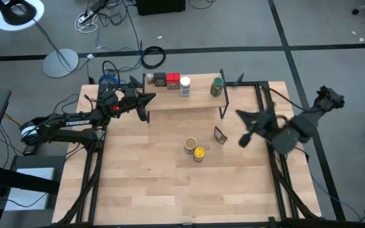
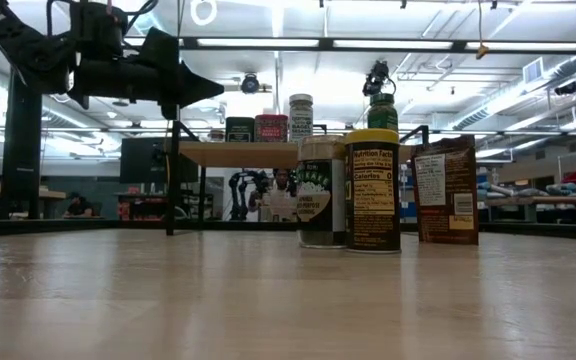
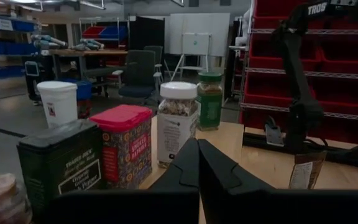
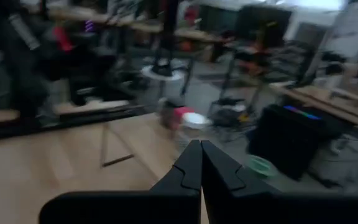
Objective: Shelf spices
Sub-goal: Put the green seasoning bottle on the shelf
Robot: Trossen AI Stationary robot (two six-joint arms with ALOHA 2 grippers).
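Observation:
The shelf (image 1: 184, 100) stands at the table's far edge, on thin black legs. Its board carries a tan-capped jar (image 1: 149, 78), a dark tin (image 1: 160, 79), a red tin (image 1: 173, 81), a white-lidded jar (image 1: 185, 85) and a green jar (image 1: 217, 87). A brown-lidded jar (image 1: 190, 145), a yellow-lidded jar (image 1: 199, 154) and a brown packet (image 1: 220, 135) stand on the table in front of it. My left gripper (image 1: 151, 97) is shut and empty, hovering above the shelf's left end (image 2: 208, 92), next to the tins (image 3: 126, 149). My right gripper (image 1: 237, 113) is shut and empty, just right of the shelf.
The shelf's black right legs (image 1: 224, 101) stand between my right gripper and the green jar. Bare table (image 1: 170, 190) stretches out toward the near edge. Black rails (image 1: 262, 95) run along the table's right side. Beyond the table are racks and chairs (image 3: 138, 71).

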